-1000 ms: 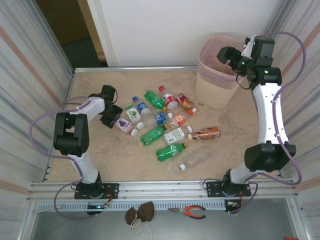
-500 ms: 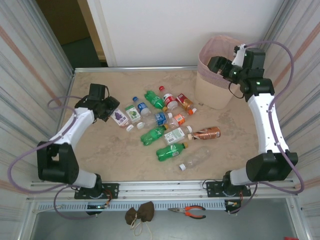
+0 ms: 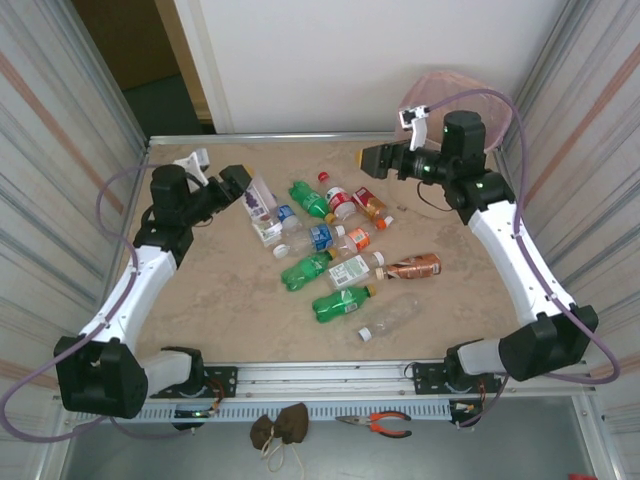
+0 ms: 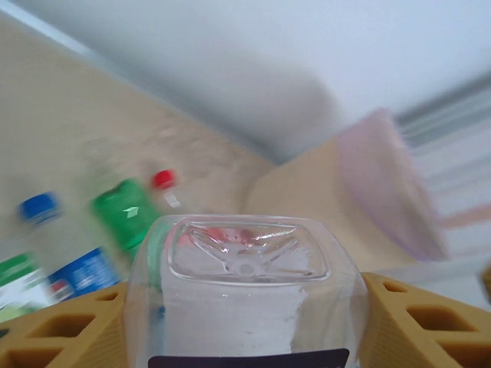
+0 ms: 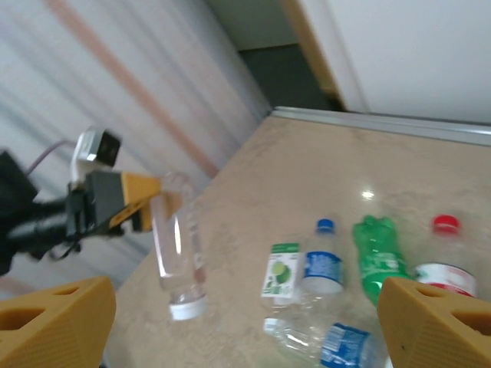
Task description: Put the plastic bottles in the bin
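My left gripper [image 3: 240,190] is shut on a clear plastic bottle [image 3: 261,202] with a purple label, held off the table at the back left. Its square base [image 4: 247,253] sits between my orange fingers [image 4: 418,326]. In the right wrist view the same bottle [image 5: 176,245] hangs cap down. Several more bottles lie mid-table, among them a green one [image 3: 308,198], a blue-labelled one [image 3: 320,237] and a brown one [image 3: 412,266]. My right gripper [image 3: 372,160] stands open and empty, left of the pink-rimmed bin [image 3: 435,85]. The right arm partly hides the bin.
Corrugated walls close in both sides [image 3: 60,150], with a white wall behind. Orange-handled pliers [image 3: 378,424] and a brown cloth bundle [image 3: 280,428] lie on the tray below the table's front rail.
My left arm has lifted the purple-labelled bottle off the table and raised it toward the back. My right gripper has swung from over the bin leftward above the table.
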`<state>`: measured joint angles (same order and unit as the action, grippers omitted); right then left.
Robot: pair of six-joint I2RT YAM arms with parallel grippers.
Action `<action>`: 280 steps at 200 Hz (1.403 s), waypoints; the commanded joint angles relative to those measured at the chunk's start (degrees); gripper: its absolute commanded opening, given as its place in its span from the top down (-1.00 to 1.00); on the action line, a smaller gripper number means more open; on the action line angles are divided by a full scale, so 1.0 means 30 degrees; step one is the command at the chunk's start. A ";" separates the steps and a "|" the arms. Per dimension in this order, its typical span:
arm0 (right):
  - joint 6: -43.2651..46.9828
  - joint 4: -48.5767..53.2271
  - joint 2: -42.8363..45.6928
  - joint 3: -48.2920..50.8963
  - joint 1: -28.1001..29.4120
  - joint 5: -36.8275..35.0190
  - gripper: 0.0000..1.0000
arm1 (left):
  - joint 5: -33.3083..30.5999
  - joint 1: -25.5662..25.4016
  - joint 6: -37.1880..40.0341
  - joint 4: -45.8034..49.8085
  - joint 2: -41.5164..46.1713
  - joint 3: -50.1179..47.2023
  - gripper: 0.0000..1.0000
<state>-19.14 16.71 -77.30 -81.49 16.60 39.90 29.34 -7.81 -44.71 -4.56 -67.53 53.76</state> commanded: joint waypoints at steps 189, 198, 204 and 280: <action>0.6420 -0.3526 0.2973 -0.0131 0.7322 0.6018 -1.00 | 1.0925 -0.7616 0.9612 -0.5805 0.1502 0.6528 0.21; 0.6414 -0.3423 0.2958 -0.0190 0.7379 0.5893 -0.96 | 1.0879 -0.7645 0.9666 -0.5803 0.1507 0.6511 0.21; 0.6409 -0.3352 0.2978 -0.0199 0.7414 0.5823 -0.92 | 1.0818 -0.7671 0.9673 -0.5804 0.1528 0.6493 0.21; 0.6385 -0.2992 0.3178 -0.0195 0.7553 0.5245 -0.42 | 1.0464 -0.7711 0.9737 -0.5761 0.1589 0.6396 0.19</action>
<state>-0.45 6.96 -69.36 -80.49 38.63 55.33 61.54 -30.87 -16.91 -20.91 -63.79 71.75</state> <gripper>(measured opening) 0.729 0.641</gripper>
